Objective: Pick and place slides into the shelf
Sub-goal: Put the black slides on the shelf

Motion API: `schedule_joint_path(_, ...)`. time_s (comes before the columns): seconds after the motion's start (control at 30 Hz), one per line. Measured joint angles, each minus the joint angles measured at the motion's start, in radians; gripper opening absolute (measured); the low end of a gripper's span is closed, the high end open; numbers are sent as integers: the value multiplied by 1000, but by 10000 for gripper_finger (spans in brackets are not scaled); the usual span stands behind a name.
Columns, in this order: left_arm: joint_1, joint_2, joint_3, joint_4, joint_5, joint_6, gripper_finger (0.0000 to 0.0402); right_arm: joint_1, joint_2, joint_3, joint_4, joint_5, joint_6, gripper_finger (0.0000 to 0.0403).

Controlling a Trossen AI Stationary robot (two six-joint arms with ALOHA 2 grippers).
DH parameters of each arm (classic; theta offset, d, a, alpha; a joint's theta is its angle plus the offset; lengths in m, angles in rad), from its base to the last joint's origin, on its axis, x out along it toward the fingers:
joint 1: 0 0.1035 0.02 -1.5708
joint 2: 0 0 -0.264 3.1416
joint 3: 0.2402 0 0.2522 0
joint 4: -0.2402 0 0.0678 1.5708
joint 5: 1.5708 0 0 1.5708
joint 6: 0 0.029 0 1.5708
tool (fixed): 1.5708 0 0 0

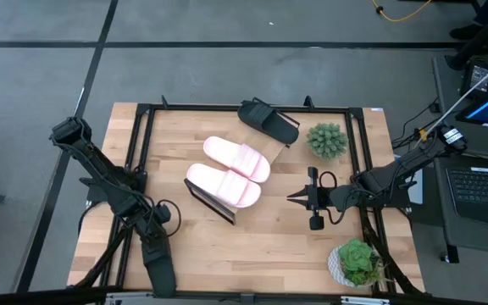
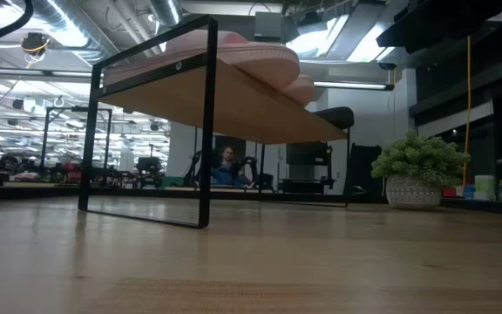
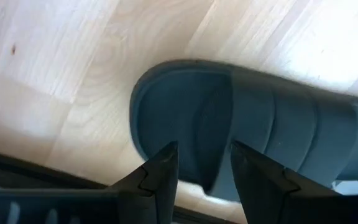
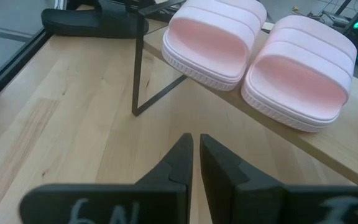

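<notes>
Two pale pink slides (image 1: 237,158) (image 1: 224,185) lie side by side on the slanted wooden shelf (image 1: 254,136), soles on its board; the right wrist view shows them as slides (image 4: 213,40) (image 4: 303,68). One black slide (image 1: 268,121) lies at the shelf's far end. The other black slide (image 3: 241,124) lies sole-down on the table near its near edge. My left gripper (image 3: 204,177) hovers open over it, and in the high view the slide sticks out below this gripper (image 1: 152,233). My right gripper (image 4: 196,158) is shut, right of the shelf, pointing at it.
A potted plant (image 1: 327,140) stands right of the shelf's far end, and another plant (image 1: 358,261) sits at the table's near right corner. A black frame (image 1: 142,110) runs round the tabletop. Bare wood (image 1: 252,246) lies between the shelf and the near edge.
</notes>
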Motion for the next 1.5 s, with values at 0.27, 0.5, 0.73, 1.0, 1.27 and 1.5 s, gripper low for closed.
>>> schedule_joint_path(0.27,0,0,0,6,-8,-4,137,0,0,0,8,0,0,32)
schedule_joint_path(0.5,0,0,0,6,-8,-29,137,0,0,0,8,0,0,32)
schedule_joint_path(0.73,0,0,0,6,-136,-30,137,0,0,0,7,0,0,32)
schedule_joint_path(1.0,0,0,0,8,-148,-31,137,0,0,0,7,0,0,32)
schedule_joint_path(1.27,0,0,0,8,-144,-39,182,0,0,0,6,0,25,32)
schedule_joint_path(1.5,0,0,0,7,-124,-1,236,0,0,0,6,0,24,32)
